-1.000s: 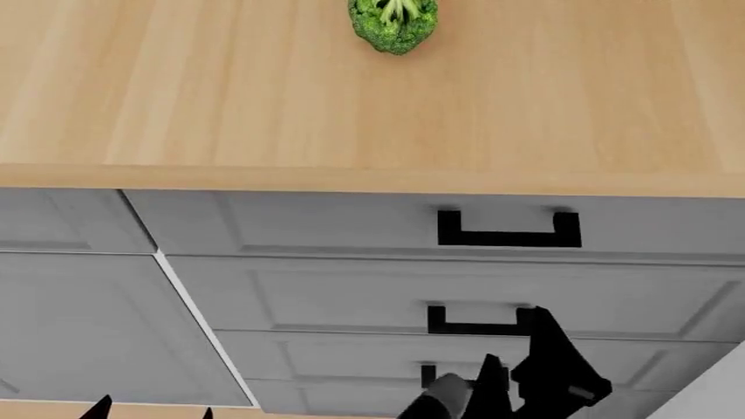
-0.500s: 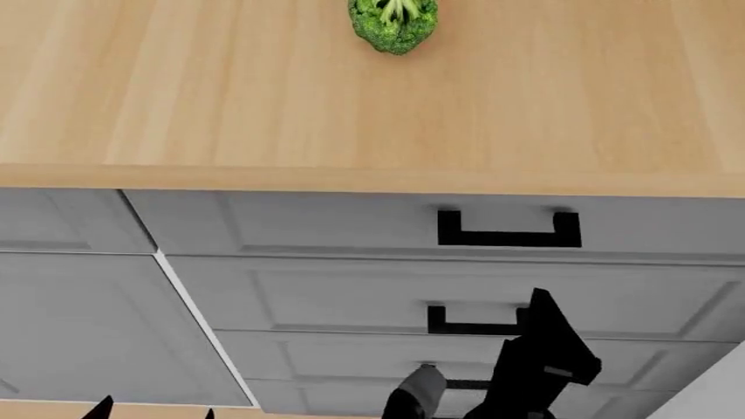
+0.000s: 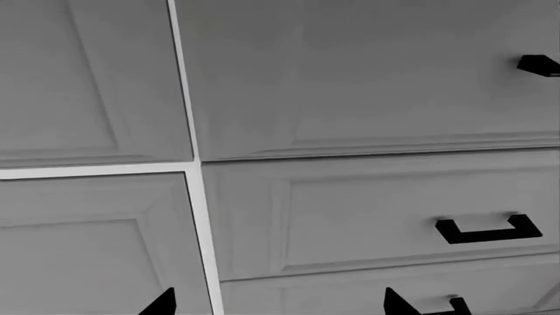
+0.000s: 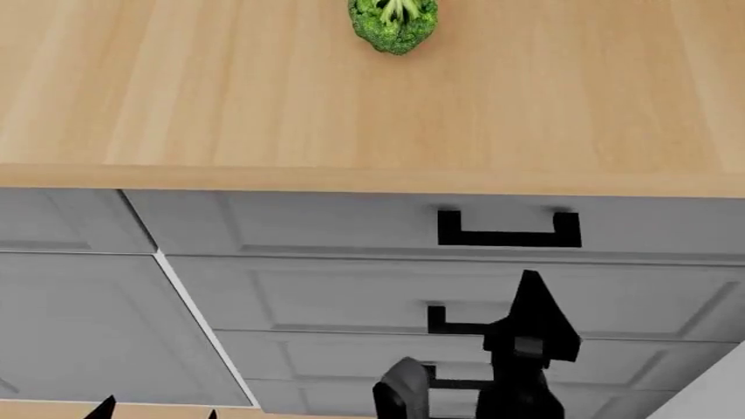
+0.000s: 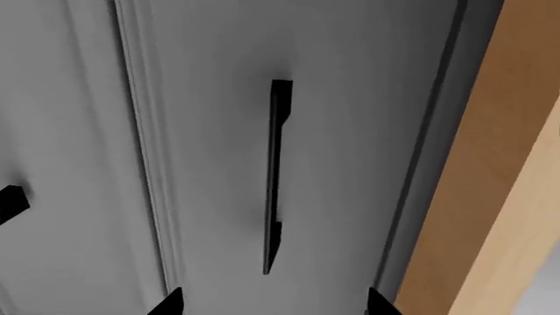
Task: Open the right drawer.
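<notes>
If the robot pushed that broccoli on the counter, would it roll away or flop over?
The broccoli looks lumpy with a round head, so it would probably wobble or rock rather than roll far. It seems stiff, not floppy, and likely light. The flat wooden counter gives it nothing to stop against.

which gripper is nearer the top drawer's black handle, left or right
Right. The right gripper is raised just below the top drawer's handle, aimed at it. The left gripper sits low at the cabinet's left side, far off.
</notes>
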`<state>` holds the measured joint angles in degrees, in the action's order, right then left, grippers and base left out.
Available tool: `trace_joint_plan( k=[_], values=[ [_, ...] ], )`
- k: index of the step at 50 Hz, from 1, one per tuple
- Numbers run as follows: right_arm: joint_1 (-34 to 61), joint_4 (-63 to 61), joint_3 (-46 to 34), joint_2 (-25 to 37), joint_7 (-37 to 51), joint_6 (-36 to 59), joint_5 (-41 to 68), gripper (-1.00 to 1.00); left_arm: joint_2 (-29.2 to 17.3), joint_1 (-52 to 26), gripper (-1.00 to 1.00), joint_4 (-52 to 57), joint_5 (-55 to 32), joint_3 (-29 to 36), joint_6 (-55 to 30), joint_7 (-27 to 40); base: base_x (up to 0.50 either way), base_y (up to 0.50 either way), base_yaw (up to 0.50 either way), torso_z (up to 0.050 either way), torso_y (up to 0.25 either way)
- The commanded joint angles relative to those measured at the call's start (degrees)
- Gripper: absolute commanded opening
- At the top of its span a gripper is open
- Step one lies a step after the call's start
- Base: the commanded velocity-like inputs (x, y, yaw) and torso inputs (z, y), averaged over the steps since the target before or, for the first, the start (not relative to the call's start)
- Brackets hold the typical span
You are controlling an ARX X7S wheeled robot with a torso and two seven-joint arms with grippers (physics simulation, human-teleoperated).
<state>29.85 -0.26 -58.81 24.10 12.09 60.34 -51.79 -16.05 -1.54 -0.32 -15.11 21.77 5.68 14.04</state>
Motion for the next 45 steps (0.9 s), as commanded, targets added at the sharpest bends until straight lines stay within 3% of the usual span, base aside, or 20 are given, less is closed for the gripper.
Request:
trace_joint_plan(
  k=[1,45],
  values=[
    [4.02,5.1,-4.15,-0.5,-2.36,0.2,-3.53,1.0,-0.1,-0.04,1.0,-0.34,0.25,0.31,0.52,0.17,0.0,0.0,0.0,0.0,0.0],
    [11.98,23.86,-2.37,-7.3,4.05,-7.63,1.12,1.0,-0.66,0.03,1.0,0.37,-0.27,1.2,0.06,0.94,0.0,0.0,0.0,0.0,0.0]
  ],
)
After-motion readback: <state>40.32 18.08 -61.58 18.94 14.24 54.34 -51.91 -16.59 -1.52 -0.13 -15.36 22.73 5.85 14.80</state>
